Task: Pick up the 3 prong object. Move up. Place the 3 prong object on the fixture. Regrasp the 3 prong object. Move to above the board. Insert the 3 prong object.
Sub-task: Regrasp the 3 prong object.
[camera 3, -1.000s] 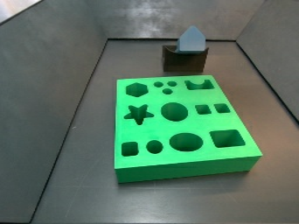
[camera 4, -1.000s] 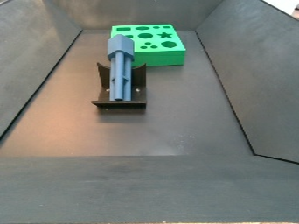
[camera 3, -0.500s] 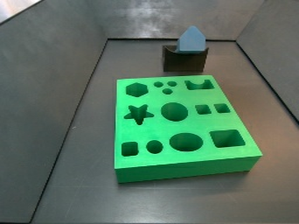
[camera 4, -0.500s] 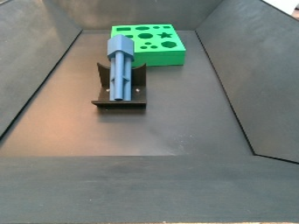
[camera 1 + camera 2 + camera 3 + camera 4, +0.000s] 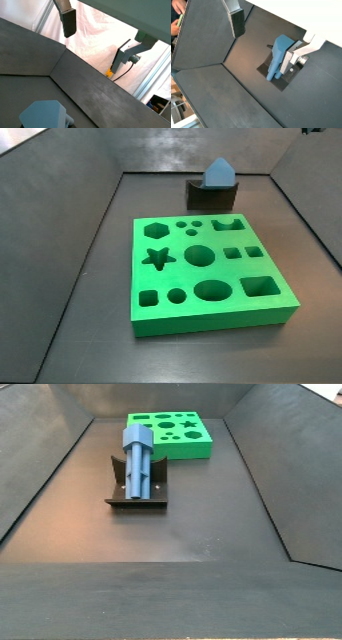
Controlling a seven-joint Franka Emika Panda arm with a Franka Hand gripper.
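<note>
Board flat on the bin floor, cut-outs up. Fixture just beside one board edge, apart from it. 3 prong object lies along the fixture's cradle, pointed end showing above the fixture in a side view. Gripper high above the fixture, fingers spread wide, nothing between them.

The 3 prong object lies on the fixture, near the board.
</note>
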